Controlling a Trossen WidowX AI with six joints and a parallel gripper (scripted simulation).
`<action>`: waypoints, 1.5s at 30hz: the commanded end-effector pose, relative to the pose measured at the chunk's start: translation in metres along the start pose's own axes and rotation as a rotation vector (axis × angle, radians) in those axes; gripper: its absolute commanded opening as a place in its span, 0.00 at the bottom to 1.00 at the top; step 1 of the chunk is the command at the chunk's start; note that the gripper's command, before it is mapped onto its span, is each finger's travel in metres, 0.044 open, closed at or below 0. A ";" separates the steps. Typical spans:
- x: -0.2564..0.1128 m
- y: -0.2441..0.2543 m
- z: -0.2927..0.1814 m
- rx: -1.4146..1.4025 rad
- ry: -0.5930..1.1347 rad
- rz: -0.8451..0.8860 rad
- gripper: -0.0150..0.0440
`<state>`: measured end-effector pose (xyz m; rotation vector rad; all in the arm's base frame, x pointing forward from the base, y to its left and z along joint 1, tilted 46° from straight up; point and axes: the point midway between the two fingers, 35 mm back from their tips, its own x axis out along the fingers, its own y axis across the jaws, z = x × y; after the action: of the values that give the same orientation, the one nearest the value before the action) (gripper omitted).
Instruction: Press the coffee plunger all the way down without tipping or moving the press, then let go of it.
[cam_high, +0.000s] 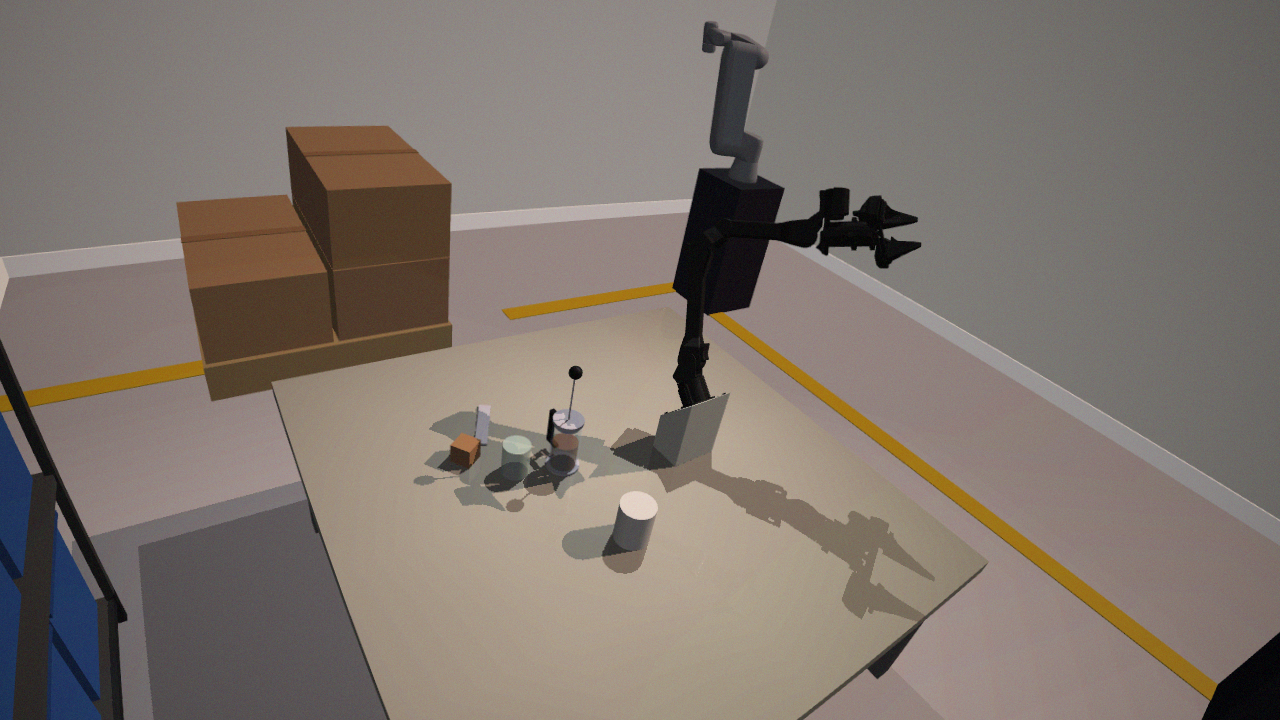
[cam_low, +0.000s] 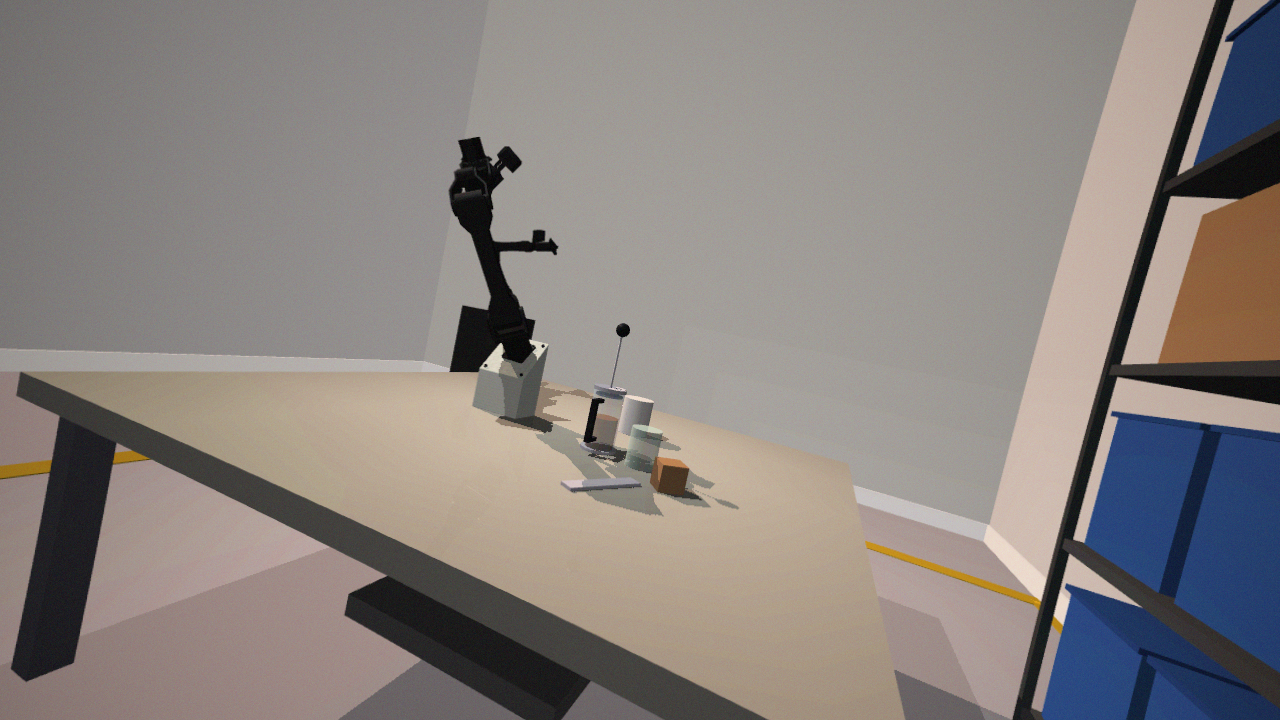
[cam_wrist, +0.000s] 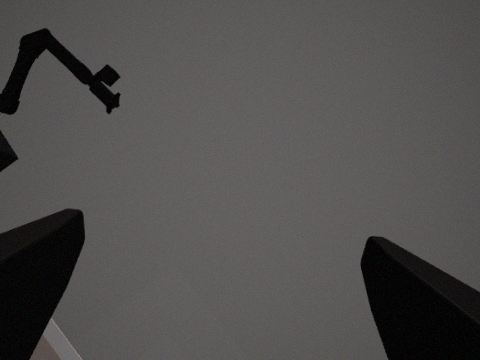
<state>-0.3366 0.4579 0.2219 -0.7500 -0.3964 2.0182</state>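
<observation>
The coffee press (cam_high: 563, 450) (cam_low: 605, 429) stands upright on the table, a clear cylinder with brown contents low inside, a light lid and a black handle. Its plunger is up: the black knob (cam_high: 575, 372) (cam_low: 622, 330) sits on a thin rod high above the lid. My gripper (cam_high: 919, 231) (cam_wrist: 226, 238) is open and empty, high above the table and well away from the press, pointing away from it. In the wrist view only wall shows between the fingers, and the press is out of view. In the exterior view the fingertips are hidden.
Near the press on the table (cam_high: 501, 608) (cam_low: 402, 447) are a pale green glass cylinder (cam_high: 516, 457) (cam_low: 644, 446), an orange-brown block (cam_high: 464, 450) (cam_low: 670, 476), a light flat bar (cam_high: 483, 424) (cam_low: 601, 484) and a white cylinder (cam_high: 634, 522) (cam_low: 635, 415). Another arm (cam_high: 735, 98) stands behind.
</observation>
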 end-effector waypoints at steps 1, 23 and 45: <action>0.000 -0.002 -0.002 0.002 0.004 -0.003 0.98; -0.127 -0.201 -0.242 0.436 0.676 -0.661 1.00; -0.460 -0.219 -0.397 0.633 1.347 -1.703 1.00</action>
<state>0.2354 0.2189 0.1945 -0.7255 0.3754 -0.0295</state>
